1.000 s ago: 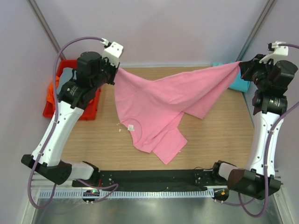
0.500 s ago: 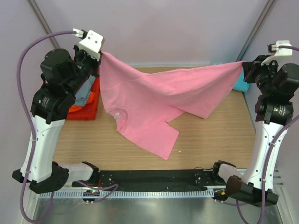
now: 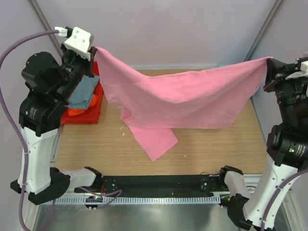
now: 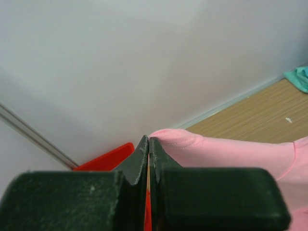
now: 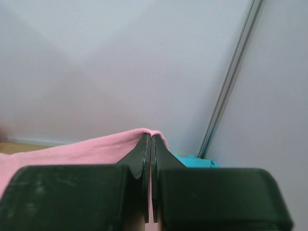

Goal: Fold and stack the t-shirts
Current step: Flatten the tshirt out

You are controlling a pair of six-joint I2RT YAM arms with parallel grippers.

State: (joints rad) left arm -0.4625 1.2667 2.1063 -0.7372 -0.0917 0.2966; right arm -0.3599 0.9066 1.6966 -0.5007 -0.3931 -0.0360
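Note:
The pink t-shirt [image 3: 183,96] hangs stretched in the air between both grippers, with its lower part and one sleeve drooping toward the wooden table [image 3: 216,149]. My left gripper [image 3: 94,49] is shut on one corner of it at the far left, and the wrist view shows the pinch [image 4: 148,139] on the pink cloth [image 4: 231,151]. My right gripper [image 3: 269,60] is shut on the opposite corner at the far right, pinching [image 5: 151,136] the pink cloth [image 5: 72,149]. The teal t-shirt [image 5: 192,161] lies at the back right corner, also in the left wrist view [image 4: 301,77]. The grey t-shirt [image 3: 82,94] and the orange t-shirt [image 3: 77,111] lie in the bin.
The red plastic bin [image 3: 94,113] stands at the table's left edge under my left arm, and it also shows in the left wrist view [image 4: 106,159]. Grey walls enclose the table on the back and sides. A black rail runs along the near edge [image 3: 159,183].
Both grippers have risen and moved apart with the pink t-shirt. The shirt has lifted off the table and spread out wider between them.

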